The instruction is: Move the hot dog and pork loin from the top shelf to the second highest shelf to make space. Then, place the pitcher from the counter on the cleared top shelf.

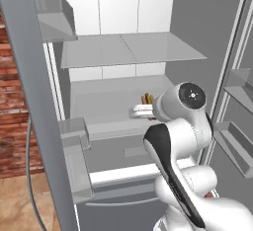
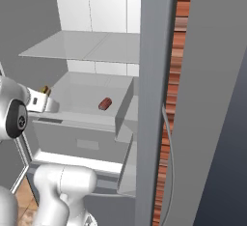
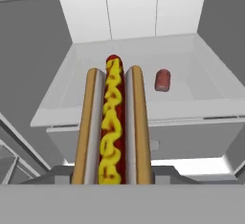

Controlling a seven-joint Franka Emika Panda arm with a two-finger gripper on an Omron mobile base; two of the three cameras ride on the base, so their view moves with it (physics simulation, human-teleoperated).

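A hot dog point(image 3: 113, 122), its bun striped with mustard, runs lengthwise between the fingers of my gripper point(image 3: 112, 176), which is shut on it. In the left base view the hot dog point(image 1: 147, 98) pokes out past the gripper point(image 1: 142, 110), held just above the front of the white shelf point(image 1: 99, 101) inside the open fridge. The pork loin point(image 3: 162, 80), a small red-brown roll, lies on that same shelf to the right of the hot dog; the pork loin point(image 2: 104, 104) sits near its middle. The glass shelf point(image 1: 128, 47) above is bare. The pitcher is out of view.
The fridge doors stand open on both sides, with door bins point(image 1: 74, 151) on the left and door bins point(image 1: 237, 141) on the right. A drawer front point(image 2: 82, 140) closes the space below the white shelf. A brick wall point(image 1: 12, 111) flanks the fridge.
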